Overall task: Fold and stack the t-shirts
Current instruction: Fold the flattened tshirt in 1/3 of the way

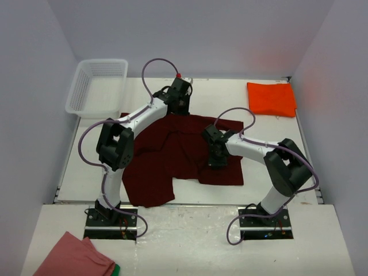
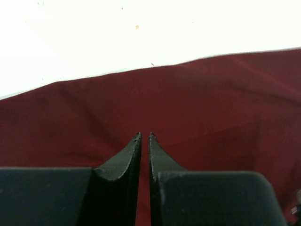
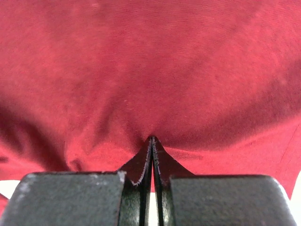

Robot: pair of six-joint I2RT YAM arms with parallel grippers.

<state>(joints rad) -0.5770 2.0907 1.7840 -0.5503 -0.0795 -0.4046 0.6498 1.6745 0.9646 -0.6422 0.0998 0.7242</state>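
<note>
white table [image 1: 230, 98] shows bare room along the top of the frame between the two corners, and a strip at the left margin. white plastic mesh basket [image 1: 77, 92] sits at upper left. folded bright orange-red fabric t-shirt [image 1: 271, 99] lies at upper right, well apart from both arms. salmon-pink cloth with a green edge [image 1: 75, 256] lies at lower left on the near ledge, beside the left arm's base. dark maroon-red fabric t-shirt [image 1: 167, 161] lies spread and rumpled across the middle, with one flap reaching the table's near edge at lower centre-left. left gripper [image 2: 145, 135] is at the maroon shirt's top edge, fingers a sliver apart, tips over the cloth near its hem, nothing seen pinched. right gripper [image 3: 152, 138] is centre-right on the same shirt, fingers pressed together, pinching a pucker of the maroon cloth.
</note>
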